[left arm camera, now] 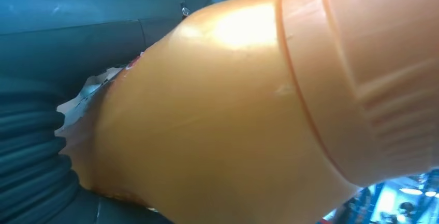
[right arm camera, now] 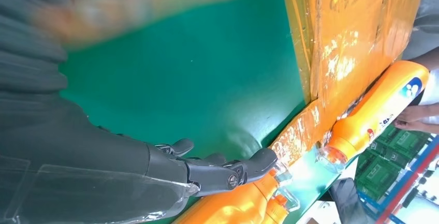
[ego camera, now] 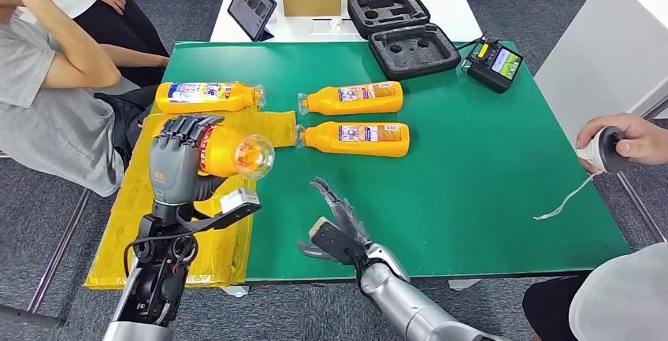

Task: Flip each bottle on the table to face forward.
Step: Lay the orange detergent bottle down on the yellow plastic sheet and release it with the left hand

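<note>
- Green table [ego camera: 488,191]: the landmark for every position below; a yellow sheet [ego camera: 228,250] covers its left edge.
- Three orange bottles lie flat on the table: the far-left bottle [ego camera: 201,96] rests at the far end of the yellow sheet; the upper bottle [ego camera: 356,98] and the lower bottle [ego camera: 356,138] lie side by side near the table's centre, labels showing, clear caps pointing left.
- Held bottle [ego camera: 236,152]: raised above the table's left side over the yellow sheet; its clear cap points toward the table centre.
- Left hand [ego camera: 177,160]: clenched around the held bottle's body; the left wrist view shows glossy orange plastic pressed against the hand.
- Right hand [ego camera: 339,227]: released, fingers spread, holding nothing, hovering over the table's near edge.
- Handling judgement: the bottles look rigid, smooth-walled and likely slippery; weight is uncertain, since the contents cannot be seen through the opaque plastic; being round, they may roll once set down; grasp at mid-body across the label, not at the narrow neck or cap.
</note>
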